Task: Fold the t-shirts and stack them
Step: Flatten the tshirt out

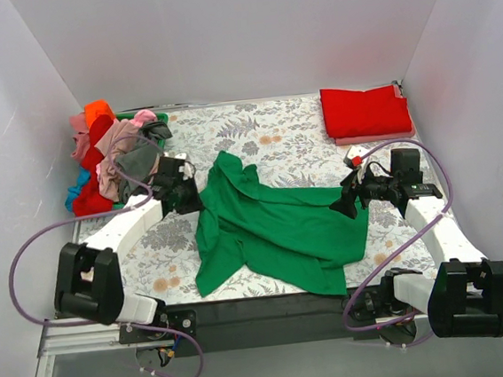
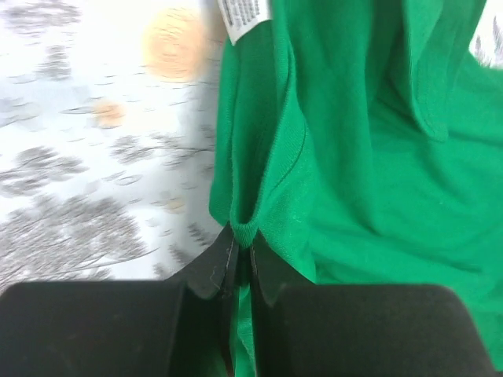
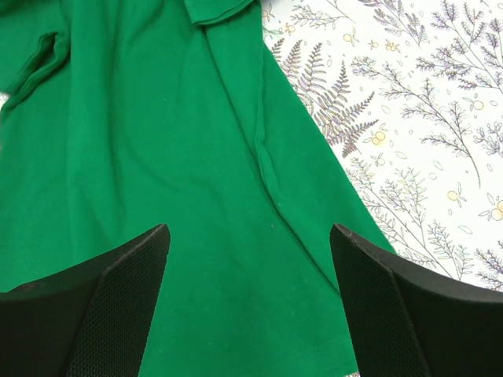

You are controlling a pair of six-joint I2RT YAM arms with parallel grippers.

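Observation:
A bright green t-shirt lies crumpled across the middle of the floral cloth. My left gripper is shut on its left edge; the left wrist view shows a fold of the green t-shirt pinched between the jaws of that gripper, with a white label at the top. My right gripper is open over the shirt's right edge; in the right wrist view the gripper has its fingers wide apart above the green t-shirt. A folded red t-shirt lies at the back right.
A heap of t-shirts in red, pink, orange, grey and blue lies at the back left, over a green basket. The grey-white floral cloth covers the table. White walls enclose three sides.

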